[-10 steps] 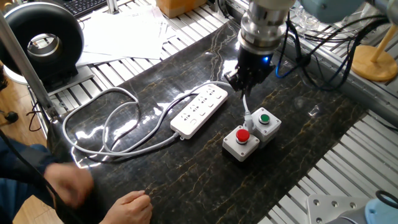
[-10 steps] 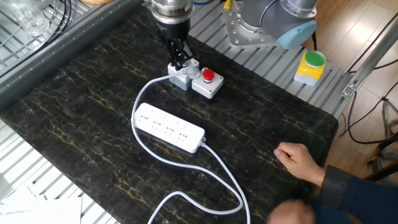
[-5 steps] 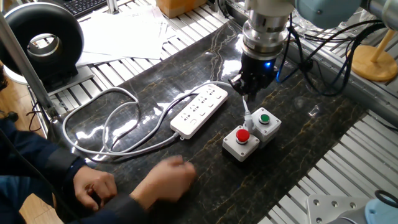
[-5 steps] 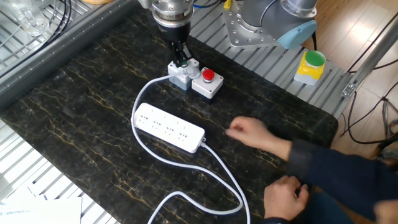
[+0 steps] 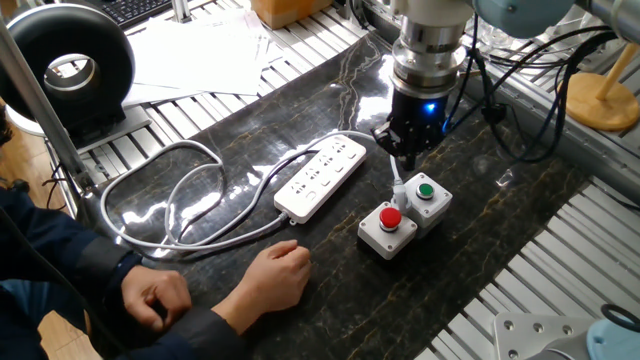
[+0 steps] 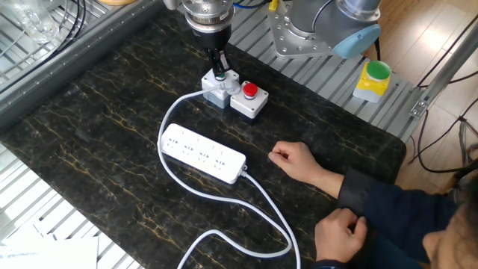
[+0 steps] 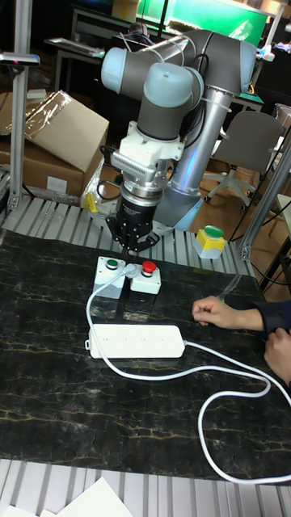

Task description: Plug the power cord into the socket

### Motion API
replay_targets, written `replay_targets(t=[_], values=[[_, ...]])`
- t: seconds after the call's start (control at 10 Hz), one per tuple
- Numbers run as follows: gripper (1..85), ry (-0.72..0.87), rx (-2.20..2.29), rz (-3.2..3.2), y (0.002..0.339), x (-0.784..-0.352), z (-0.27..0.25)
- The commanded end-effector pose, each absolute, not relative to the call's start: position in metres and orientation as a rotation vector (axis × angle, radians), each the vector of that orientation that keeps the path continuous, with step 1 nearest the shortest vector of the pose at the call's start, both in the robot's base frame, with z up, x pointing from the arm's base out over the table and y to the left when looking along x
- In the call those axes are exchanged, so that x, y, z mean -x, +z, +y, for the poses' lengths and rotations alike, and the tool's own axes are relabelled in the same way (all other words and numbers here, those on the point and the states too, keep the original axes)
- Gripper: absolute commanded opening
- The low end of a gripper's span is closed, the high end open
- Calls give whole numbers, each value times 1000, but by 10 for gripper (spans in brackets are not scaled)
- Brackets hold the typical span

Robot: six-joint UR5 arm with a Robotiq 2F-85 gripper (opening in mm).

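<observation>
Socket (image 5: 322, 178) strip sits at my 8 o'clock, long axis 7-to-1; pincer (image 5: 404, 160) nearly closed, holding nothing.

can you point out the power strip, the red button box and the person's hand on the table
power strip (image 5: 322, 177), one fixed view, on its top face among the outlets
red button box (image 5: 388, 231), one fixed view, on the grey housing below the red button
person's hand (image 6: 295, 160), the other fixed view, on the back of the hand

Gripper (image 5: 401, 160) hangs just above green button box (image 5: 425, 195); red button box (image 5: 388, 229) touches it. Power strip (image 5: 322, 177) top unobstructed. Person's hand (image 5: 275, 280) rests on mat near the strip's cord end.
</observation>
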State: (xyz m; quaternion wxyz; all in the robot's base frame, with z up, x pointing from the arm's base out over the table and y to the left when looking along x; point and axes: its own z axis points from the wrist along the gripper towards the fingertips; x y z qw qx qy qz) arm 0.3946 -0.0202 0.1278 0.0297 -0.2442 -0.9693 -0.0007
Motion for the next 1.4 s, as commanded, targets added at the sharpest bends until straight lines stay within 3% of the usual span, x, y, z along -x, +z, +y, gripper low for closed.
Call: replay_targets(t=[0.0, 0.1, 0.2, 0.7, 1.3], values=[[310, -67, 740, -3021, 128, -404, -6], [430, -98, 714, -3017, 126, -402, 4], [493, -98, 704, -3006, 125, -400, 8], [437, -84, 746, -2913, 114, -376, 17], [443, -29, 693, -2960, 92, -376, -1]])
